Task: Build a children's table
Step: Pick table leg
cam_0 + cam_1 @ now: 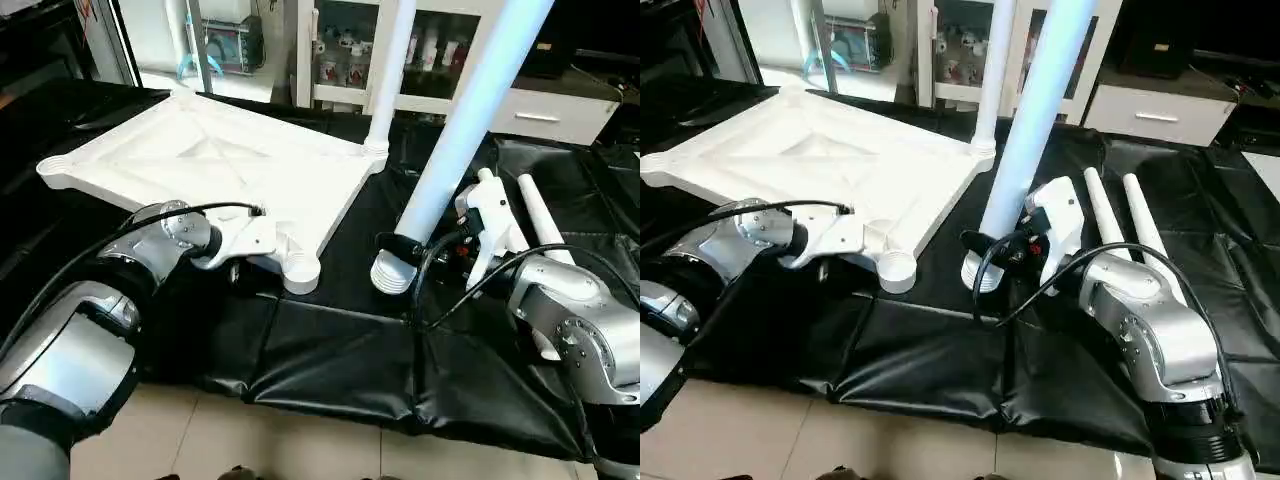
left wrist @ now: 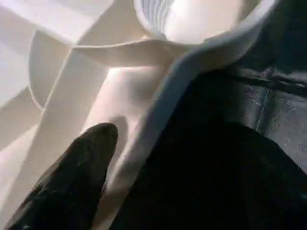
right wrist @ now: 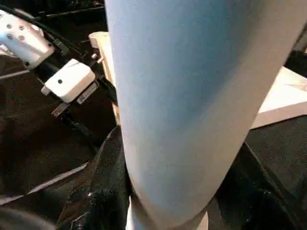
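White plastic tabletop [image 1: 230,165] lies underside up on the black mat [image 1: 330,360], w/ one leg [image 1: 390,75] already standing in the far corner socket. Your left tool [image 1: 262,262] pinches the top's rim right beside the near corner socket [image 1: 300,272]; the wrist view shows one finger [image 2: 79,172] inside the rim, the other under it. That looks like bracing, so the top won't slide while a leg goes in.

Your right tool [image 1: 400,245] is clamped round the next leg [image 1: 460,130] low down, just above its ribbed end [image 1: 392,275], which is held above the mat, tube leaning away from you. Low grip gives control of the end that has to enter. That end is near the socket but apart from it, off to the left tool's inner side.

Two spare legs [image 1: 1125,215] lie on the mat beyond the right tool. Next, I'd judge: shift toward the socket, stand it straighter.
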